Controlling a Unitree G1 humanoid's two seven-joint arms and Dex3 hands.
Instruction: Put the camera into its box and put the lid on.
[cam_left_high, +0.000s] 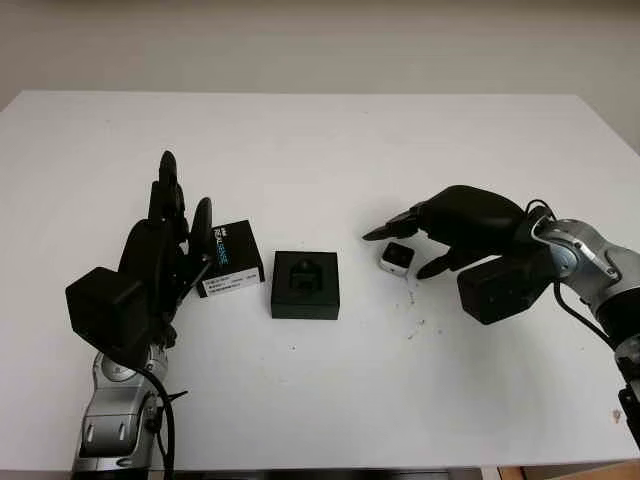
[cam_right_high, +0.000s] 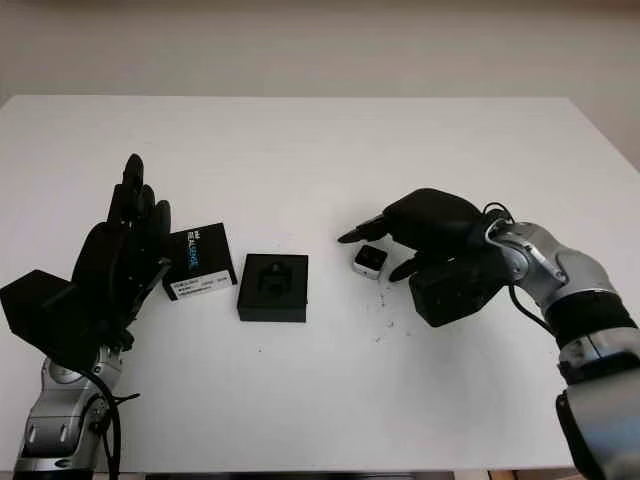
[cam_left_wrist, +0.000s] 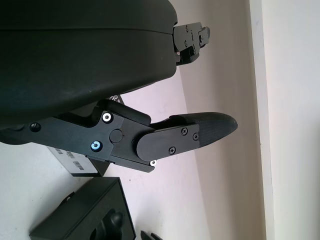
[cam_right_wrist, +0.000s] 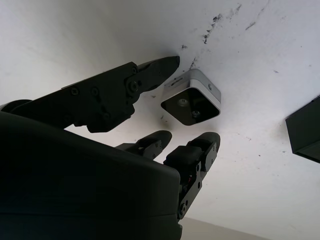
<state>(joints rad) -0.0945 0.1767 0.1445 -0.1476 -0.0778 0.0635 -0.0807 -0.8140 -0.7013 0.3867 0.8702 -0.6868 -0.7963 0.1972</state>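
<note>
A small silver camera (cam_left_high: 398, 257) with a dark lens face lies on the white table, right of centre. My right hand (cam_left_high: 410, 248) hovers around it, thumb on the near side and fingers on the far side, open and not gripping; in the right wrist view the camera (cam_right_wrist: 192, 102) sits between the thumb tip (cam_right_wrist: 160, 67) and the fingertips (cam_right_wrist: 200, 145). The open black box (cam_left_high: 305, 284) with a moulded insert stands in the middle. Its lid (cam_left_high: 229, 259), black with a white label, lies just left of the box. My left hand (cam_left_high: 165, 245) stands open beside the lid.
The white table (cam_left_high: 320, 140) stretches back to a pale wall. Dark specks (cam_left_high: 415, 325) mark the surface near the right hand. The box corner (cam_right_wrist: 305, 132) shows in the right wrist view, and the box (cam_left_wrist: 87, 212) and lid label (cam_left_wrist: 70, 160) appear in the left wrist view.
</note>
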